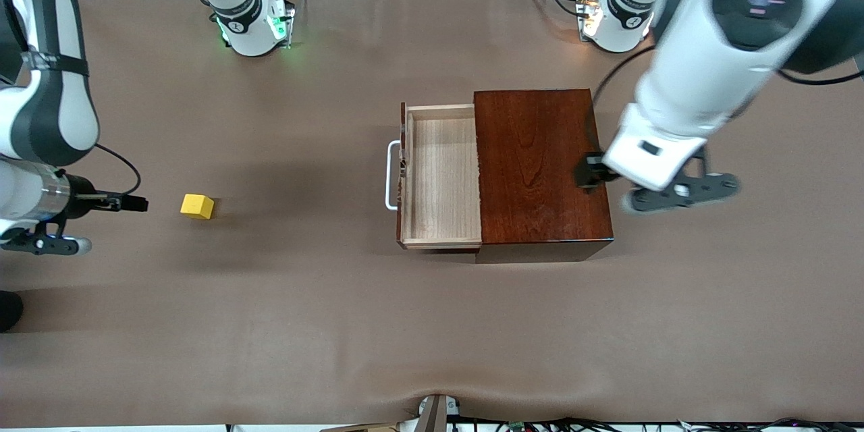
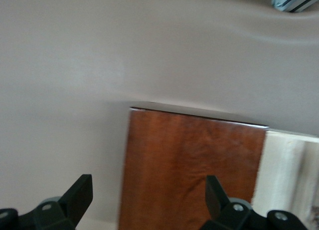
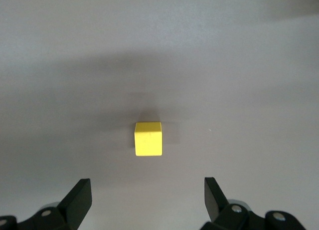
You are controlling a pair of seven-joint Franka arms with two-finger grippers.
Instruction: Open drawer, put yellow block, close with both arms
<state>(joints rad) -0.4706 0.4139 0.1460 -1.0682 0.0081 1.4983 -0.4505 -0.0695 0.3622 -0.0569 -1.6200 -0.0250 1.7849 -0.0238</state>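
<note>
The drawer (image 1: 442, 175) stands pulled out of the dark mahogany box (image 1: 540, 162), its pale tray empty and its white handle (image 1: 390, 175) facing the right arm's end. The yellow block (image 1: 197, 206) lies on the table toward the right arm's end. My right gripper (image 1: 131, 203) is open and empty, high beside the block; in the right wrist view (image 3: 148, 190) the block (image 3: 148, 138) lies ahead of the fingertips. My left gripper (image 1: 588, 172) is open and empty over the box's edge at the left arm's end. The left wrist view (image 2: 149, 190) shows the box top (image 2: 194, 165) and tray (image 2: 284, 175).
A brown mat (image 1: 337, 324) covers the table. The arm bases (image 1: 253, 27) stand along the edge farthest from the front camera. Cables (image 1: 553, 425) run along the edge nearest the front camera.
</note>
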